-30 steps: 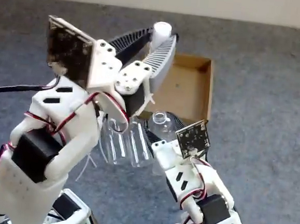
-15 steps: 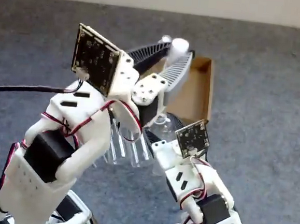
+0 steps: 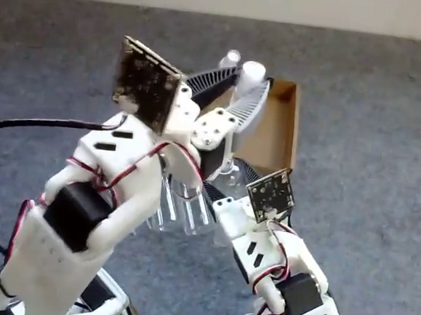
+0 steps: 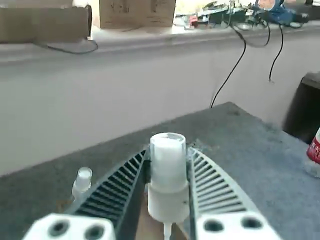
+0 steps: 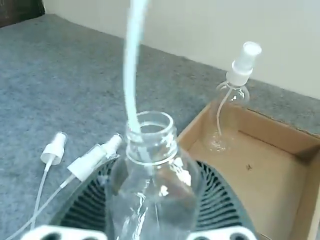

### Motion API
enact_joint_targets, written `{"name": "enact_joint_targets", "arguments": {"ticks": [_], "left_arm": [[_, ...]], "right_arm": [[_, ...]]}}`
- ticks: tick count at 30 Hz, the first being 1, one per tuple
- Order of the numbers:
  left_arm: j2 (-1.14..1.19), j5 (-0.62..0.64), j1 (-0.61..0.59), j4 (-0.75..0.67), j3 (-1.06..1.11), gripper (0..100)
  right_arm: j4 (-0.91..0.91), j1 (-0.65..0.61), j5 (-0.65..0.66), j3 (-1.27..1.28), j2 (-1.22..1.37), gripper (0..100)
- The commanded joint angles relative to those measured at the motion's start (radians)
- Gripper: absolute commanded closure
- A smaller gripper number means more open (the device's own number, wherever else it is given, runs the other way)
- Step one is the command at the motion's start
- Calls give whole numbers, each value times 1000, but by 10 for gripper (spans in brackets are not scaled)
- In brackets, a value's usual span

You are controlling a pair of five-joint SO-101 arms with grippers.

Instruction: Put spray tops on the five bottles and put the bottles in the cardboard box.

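Observation:
My left gripper (image 3: 246,73) is raised over the near-left corner of the cardboard box (image 3: 274,133), shut on a white spray top (image 3: 252,70). In the left wrist view the spray top (image 4: 168,175) stands upright between the ribbed fingers (image 4: 115,185). My right gripper (image 5: 155,172) is shut on a clear open bottle (image 5: 152,190), and the top's white tube (image 5: 132,75) hangs down into its neck. From above, that bottle (image 3: 225,172) sits just below the left gripper. One capped bottle (image 5: 232,95) stands in the cardboard box (image 5: 260,175).
Two loose spray tops (image 5: 55,150) (image 5: 95,157) lie on the grey carpet beside the held bottle. Clear uncapped bottles (image 3: 181,206) stand behind the left arm. The capped bottle (image 3: 231,57) pokes up at the box's far left corner.
My left arm has come down a little with the spray top, over the bottle in my right gripper. The right arm has stayed put.

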Motion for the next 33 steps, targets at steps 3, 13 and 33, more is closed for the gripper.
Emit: {"name": "enact_joint_targets", "arguments": {"ticks": [3,13,33], "left_arm": [[-8,5,-18,-29,136,990],[-107,5,-18,-25,272,967],[-226,-135,-96,-29,222,874]], "right_arm": [[-25,13,-15,-8,-10,995],[-25,31,-17,-12,-8,995],[-25,56,-17,-5,-7,995]]}}
